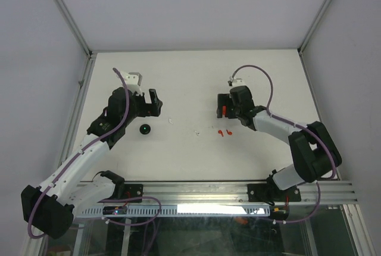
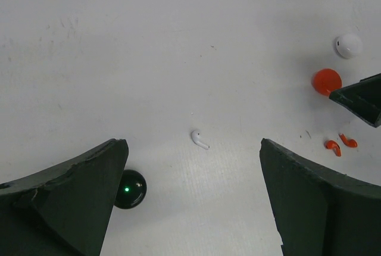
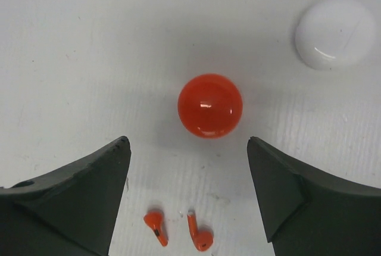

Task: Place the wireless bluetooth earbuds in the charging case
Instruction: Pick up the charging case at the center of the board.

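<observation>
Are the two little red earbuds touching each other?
Apart. In the right wrist view, one red earbud lies beside the other red earbud, with a strip of bare white table showing between them.

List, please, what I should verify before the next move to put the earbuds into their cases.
1. Right gripper open and empty: ok.
2. Left gripper open and empty: ok.
3. Two small red plastic earbuds lying free on the white table, close to the right gripper: ok.
4. Glossy round red case open to receive them: not ok, it shows a closed dome.
5. Two white stemmed earbuds lying free in front of the left gripper: ok.
6. Round black case open: not ok, it shows a closed dome.
</observation>
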{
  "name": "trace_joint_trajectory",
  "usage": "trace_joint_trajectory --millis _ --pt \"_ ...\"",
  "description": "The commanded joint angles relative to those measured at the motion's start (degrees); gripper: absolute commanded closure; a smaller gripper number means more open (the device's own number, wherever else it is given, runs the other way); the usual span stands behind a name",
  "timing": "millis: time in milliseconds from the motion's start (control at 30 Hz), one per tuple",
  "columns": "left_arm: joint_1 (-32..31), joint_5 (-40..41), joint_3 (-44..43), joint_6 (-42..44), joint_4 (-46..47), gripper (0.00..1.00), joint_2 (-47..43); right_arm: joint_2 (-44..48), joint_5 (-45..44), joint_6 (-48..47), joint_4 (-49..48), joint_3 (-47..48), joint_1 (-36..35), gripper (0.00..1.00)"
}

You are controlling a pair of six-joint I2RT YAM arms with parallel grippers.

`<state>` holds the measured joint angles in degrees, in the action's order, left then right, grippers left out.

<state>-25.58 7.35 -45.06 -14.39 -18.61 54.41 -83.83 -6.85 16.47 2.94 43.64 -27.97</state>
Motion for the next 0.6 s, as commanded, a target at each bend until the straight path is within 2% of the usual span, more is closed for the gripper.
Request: trace_joint_trajectory --millis 0,167,333,567 --pt "1.0 -1.8 0.0 -0.6 2.3 0.01 -0.6 -4.6 -5.2 -3.3 -4.6 4.4 -1.2 0.18" --pt "1.6 -2.4 0.1 -0.6 2.4 0.01 -0.2 -7.8 -7.0 -3.3 -5.8 4.9 -1.4 0.22" --pt "1.9 -3.3 0.1 -0.7 2.5 0.01 0.0 -10.8 -4.9 -4.2 -6.9 5.7 -1.4 0.28" --pt "2.3 -5.2 0.0 -0.9 2.6 0.01 0.6 -12.8 -3.2 -5.4 -9.3 4.9 -1.4 0.4"
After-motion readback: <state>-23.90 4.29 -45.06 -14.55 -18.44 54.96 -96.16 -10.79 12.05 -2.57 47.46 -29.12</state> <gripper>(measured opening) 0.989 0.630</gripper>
